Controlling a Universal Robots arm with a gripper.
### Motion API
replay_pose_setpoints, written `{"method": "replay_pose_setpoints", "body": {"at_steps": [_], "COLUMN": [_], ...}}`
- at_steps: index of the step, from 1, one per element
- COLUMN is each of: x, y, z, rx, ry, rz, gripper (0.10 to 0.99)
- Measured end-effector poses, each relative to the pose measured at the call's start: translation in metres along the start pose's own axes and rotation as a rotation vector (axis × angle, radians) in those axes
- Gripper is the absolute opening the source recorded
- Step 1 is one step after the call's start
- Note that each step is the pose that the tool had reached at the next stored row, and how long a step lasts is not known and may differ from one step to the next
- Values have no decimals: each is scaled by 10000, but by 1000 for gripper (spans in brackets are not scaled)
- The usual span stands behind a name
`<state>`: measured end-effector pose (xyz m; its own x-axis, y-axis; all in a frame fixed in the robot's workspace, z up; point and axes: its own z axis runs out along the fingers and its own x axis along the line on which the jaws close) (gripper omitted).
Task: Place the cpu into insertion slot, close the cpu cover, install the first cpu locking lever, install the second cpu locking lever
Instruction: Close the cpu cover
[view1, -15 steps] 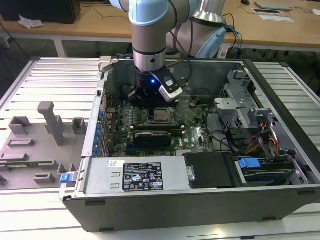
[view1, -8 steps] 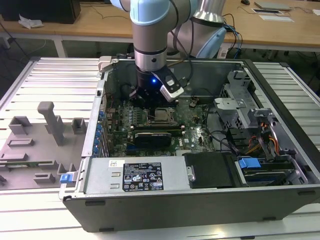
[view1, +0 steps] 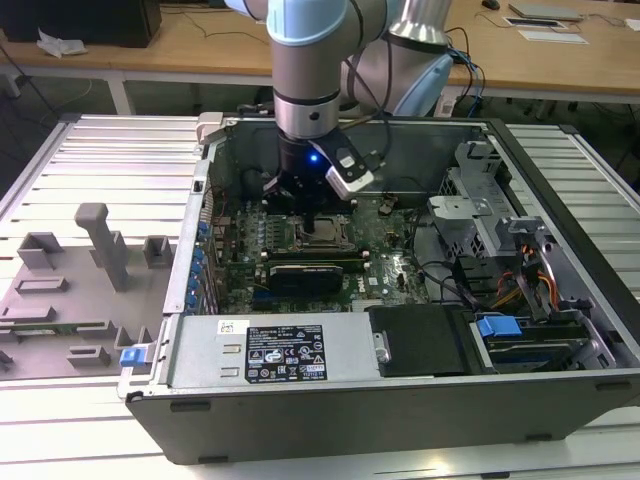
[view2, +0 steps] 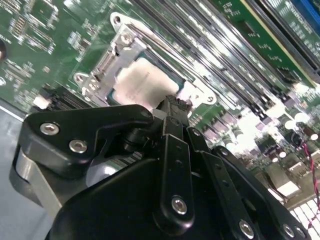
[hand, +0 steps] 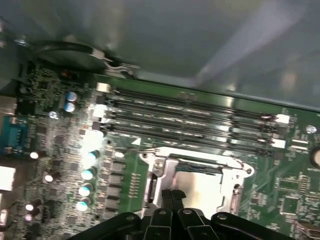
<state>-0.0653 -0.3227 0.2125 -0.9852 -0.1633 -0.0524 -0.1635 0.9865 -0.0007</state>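
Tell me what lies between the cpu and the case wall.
In the first wrist view, past the cpu comes the cover's metal edge, then rows of long black slots on the green board, then the wall.

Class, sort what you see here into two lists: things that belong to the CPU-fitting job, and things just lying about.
Belong to the job:
cpu
insertion slot
cpu cover
hand, low over the socket

Just lying about:
grey fixture blocks
long memory slots
drive cables
blue-tabbed drive
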Motion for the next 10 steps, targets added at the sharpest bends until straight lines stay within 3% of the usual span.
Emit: {"method": "replay_pose_setpoints", "body": {"at_steps": [5,10], "x": [-135,-143], "y": [-30,-31], "z": [7,-20], "rx": [-5,-5], "ry": [28,28], "rz": [0,12], "gripper": [106,106]}}
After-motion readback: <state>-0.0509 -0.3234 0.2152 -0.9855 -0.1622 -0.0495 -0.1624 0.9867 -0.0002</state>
